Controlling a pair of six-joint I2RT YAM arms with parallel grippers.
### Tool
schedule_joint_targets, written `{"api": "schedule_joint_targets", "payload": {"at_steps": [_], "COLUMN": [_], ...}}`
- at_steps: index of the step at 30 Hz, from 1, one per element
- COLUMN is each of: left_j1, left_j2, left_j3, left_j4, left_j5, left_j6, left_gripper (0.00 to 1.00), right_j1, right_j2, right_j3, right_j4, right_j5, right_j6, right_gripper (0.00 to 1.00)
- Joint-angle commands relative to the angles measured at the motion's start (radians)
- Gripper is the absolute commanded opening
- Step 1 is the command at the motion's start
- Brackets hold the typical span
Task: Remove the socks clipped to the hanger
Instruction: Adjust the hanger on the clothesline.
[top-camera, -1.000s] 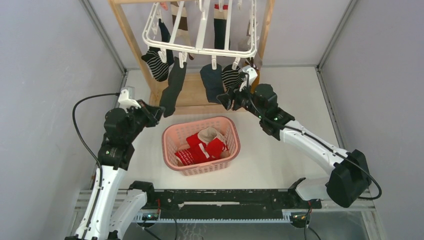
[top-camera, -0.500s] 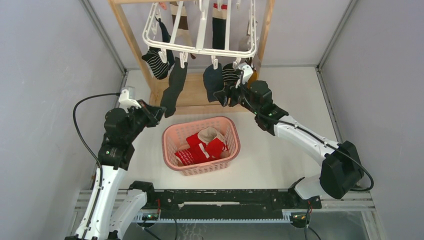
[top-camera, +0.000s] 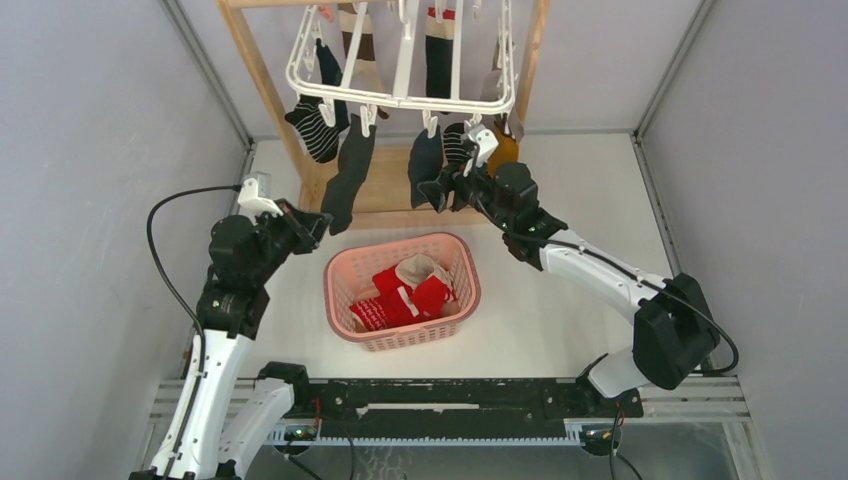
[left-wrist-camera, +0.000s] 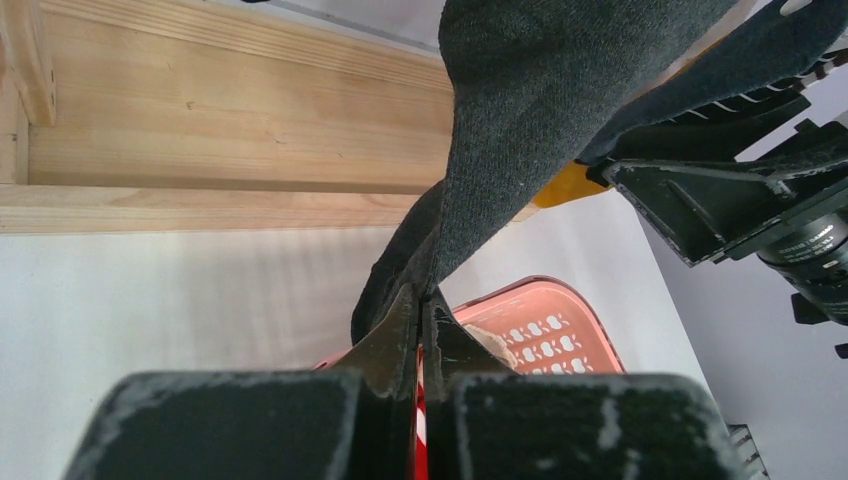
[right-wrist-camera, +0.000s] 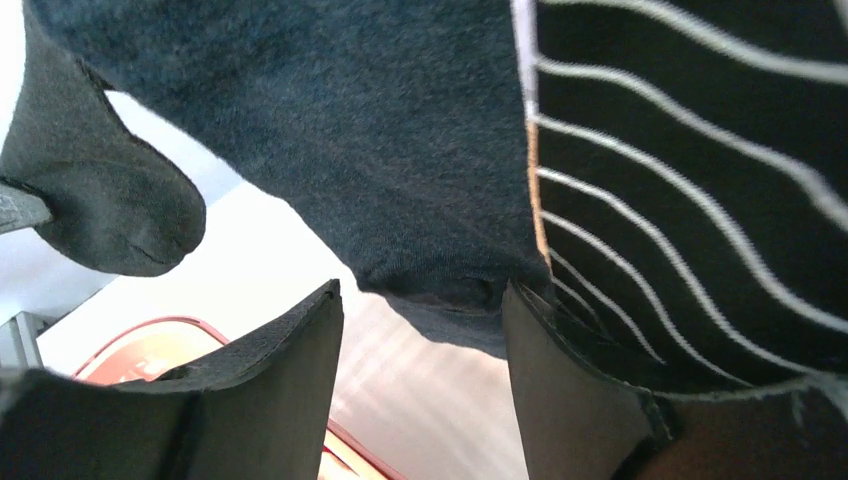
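Shows a pink basket mid-table, with red patterned socks and a beige sock inside. Finds the left gripper pressed together, pinching the toe of a dark grey sock. Finds the right gripper spread around the toe of a navy sock, beside a striped sock. Reveals pinch and gap only from the wrists. Reveals only from above the white hanger, with more socks clipped beneath.

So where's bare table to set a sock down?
Bare table right of the pink basket, under the right arm's span, and a narrower strip left of it. Crowded at the back: socks hang from the hanger over the wooden stand, the left tool and right tool among them.
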Motion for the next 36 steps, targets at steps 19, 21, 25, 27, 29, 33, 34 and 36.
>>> {"api": "schedule_joint_targets", "payload": {"at_steps": [19,21,25,27,29,33,34,36], "left_j1": [0.008,0.008,0.007,0.007,0.007,0.006,0.007,0.007], "left_j2": [0.007,0.007,0.006,0.004,0.003,0.001,0.0,-0.005], "left_j3": [0.0,0.0,-0.002,-0.004,-0.003,-0.003,-0.003,-0.004], "left_j4": [0.045,0.042,0.042,0.042,0.041,0.038,0.037,0.036], "left_j5": [0.025,0.024,0.021,0.021,0.018,0.019,0.017,0.017], "left_j6": [-0.005,-0.002,-0.001,-0.002,-0.001,-0.002,-0.003,-0.004], "left_gripper": [0.0,0.0,0.01,0.02,0.05,0.18,0.24,0.32], "right_j1": [0.132,0.132,0.132,0.132,0.133,0.135,0.137,0.14], "right_j2": [0.103,0.102,0.095,0.088,0.08,0.052,0.045,0.029], "right_j3": [0.062,0.061,0.061,0.062,0.06,0.047,0.043,0.035], "right_j4": [0.147,0.156,0.166,0.163,0.161,0.156,0.151,0.143], "right_j5": [0.163,0.162,0.154,0.142,0.135,0.127,0.126,0.128], "right_j6": [-0.147,-0.147,-0.147,-0.151,-0.154,-0.158,-0.159,-0.159], "right_gripper": [0.6,0.55,0.44,0.35,0.29,0.18,0.14,0.11]}}
